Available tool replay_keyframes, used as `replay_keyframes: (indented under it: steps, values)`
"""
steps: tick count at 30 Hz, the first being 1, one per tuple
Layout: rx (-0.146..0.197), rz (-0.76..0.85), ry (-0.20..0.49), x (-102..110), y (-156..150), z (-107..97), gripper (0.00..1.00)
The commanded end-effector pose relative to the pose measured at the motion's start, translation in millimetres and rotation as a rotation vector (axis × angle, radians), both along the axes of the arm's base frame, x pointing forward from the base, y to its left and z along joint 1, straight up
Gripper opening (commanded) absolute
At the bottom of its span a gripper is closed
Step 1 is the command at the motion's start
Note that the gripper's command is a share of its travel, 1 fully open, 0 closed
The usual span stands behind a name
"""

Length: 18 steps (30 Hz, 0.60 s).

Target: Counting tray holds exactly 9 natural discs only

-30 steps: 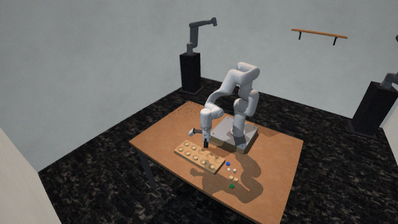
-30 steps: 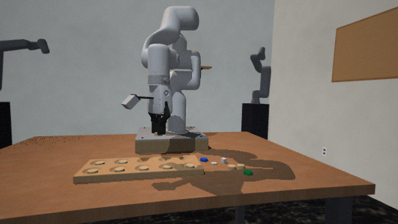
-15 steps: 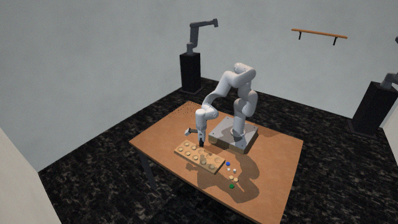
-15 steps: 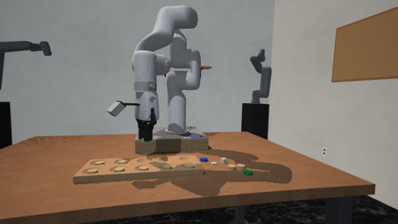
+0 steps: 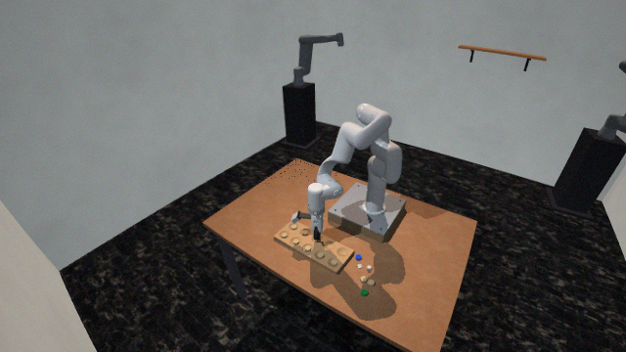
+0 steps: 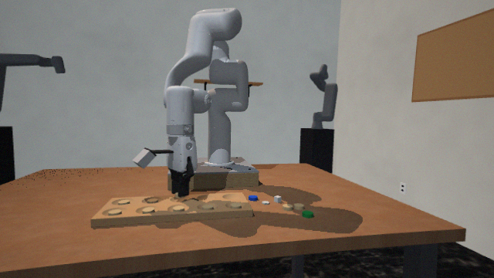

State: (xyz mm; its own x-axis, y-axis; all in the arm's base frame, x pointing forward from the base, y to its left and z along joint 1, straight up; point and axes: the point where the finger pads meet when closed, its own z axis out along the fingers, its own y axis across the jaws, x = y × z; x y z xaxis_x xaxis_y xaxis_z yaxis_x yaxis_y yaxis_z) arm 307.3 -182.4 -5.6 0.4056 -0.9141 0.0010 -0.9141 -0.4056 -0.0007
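The wooden counting tray (image 5: 313,246) lies flat on the table, left of the robot base; it also shows in the exterior view (image 6: 174,208). Several natural discs rest in its pockets, one each. The back-row pocket at the right end (image 6: 231,196) looks empty. My gripper (image 5: 316,237) (image 6: 181,191) points straight down and stands low over a middle back-row pocket. It is shut on a small natural disc, which the dark fingers mostly hide. Two loose natural discs (image 5: 367,281) lie side by side on the table right of the tray (image 6: 293,206).
Right of the tray lie a blue disc (image 5: 358,256), two small white pieces (image 5: 364,267) and a green disc (image 5: 364,292). The robot's grey base block (image 5: 367,215) stands just behind the tray. A small grey camera box (image 6: 143,157) sticks out from the wrist.
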Motion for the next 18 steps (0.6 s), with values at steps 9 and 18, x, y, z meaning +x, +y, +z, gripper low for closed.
replay_keyframes:
  steps: [9, 18]
  values:
    - [-0.001, 0.000, -0.001, 0.5, -0.3, -12.3, 0.00]
    - [-0.001, 0.000, -0.001, 0.5, -0.3, -12.3, 0.00]
